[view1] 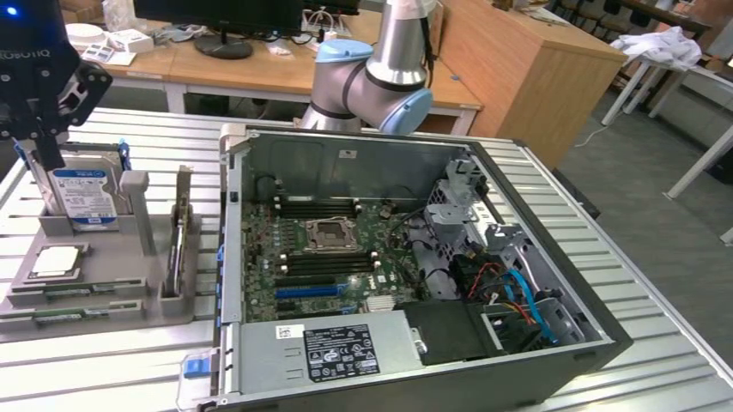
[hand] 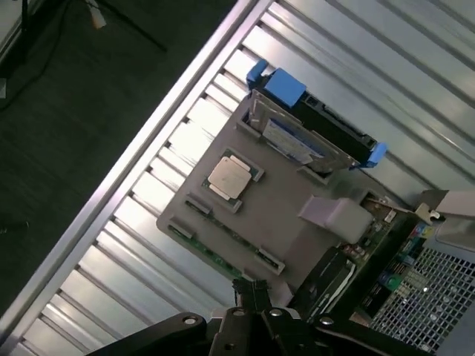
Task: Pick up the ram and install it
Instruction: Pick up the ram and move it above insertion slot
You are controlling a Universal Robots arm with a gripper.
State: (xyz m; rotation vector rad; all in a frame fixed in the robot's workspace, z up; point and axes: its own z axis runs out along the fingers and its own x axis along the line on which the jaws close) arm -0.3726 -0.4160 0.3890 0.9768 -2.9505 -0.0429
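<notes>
end effector [hand: 251,288]: closed, empty, above grey plastic tray [hand: 286,211] | long thin green circuit-board ram [hand: 211,254]: standing on its long edge in tray's near edge slot, the exterior view's left of open black computer case [view1: 493,378] | handling: likely light, stiff, fragile; grip long edges mid-length

seemingly "ROBOTIQ" on gripper [view1: 37,159], power-supply label [view1: 340,352] print unreadable

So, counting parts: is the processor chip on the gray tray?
Yes, the processor chip lies flat on the gray tray near the hard drive.
</notes>
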